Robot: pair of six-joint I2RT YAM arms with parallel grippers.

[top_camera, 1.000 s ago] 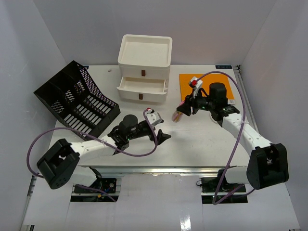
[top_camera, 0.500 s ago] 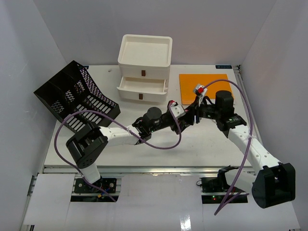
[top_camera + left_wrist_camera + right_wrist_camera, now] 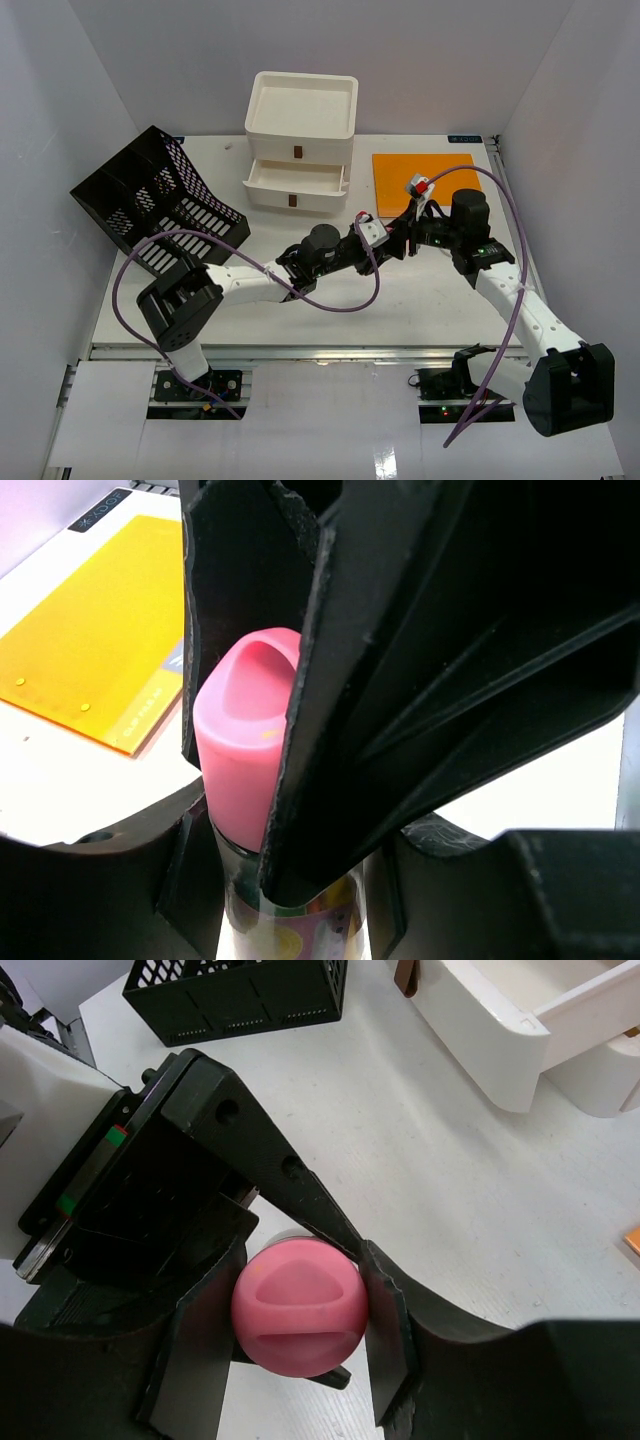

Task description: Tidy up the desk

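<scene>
Desk [image 3: 430, 300]: drawer box [image 3: 300, 140], rack [image 3: 160, 205], notebook [image 3: 395, 175], bottle [image 3: 298, 1305]

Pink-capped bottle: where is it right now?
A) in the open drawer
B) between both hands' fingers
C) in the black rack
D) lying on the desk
B: the wrist views show the bottle flanked by the right hand at its cap and the left hand lower down.

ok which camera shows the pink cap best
The right wrist view: it looks straight down on the pink cap, showing its whole round top inside the right gripper. The left wrist view shows only its side, half hidden behind a black finger. In the top external view it cannot be made out where the arms meet.
</scene>
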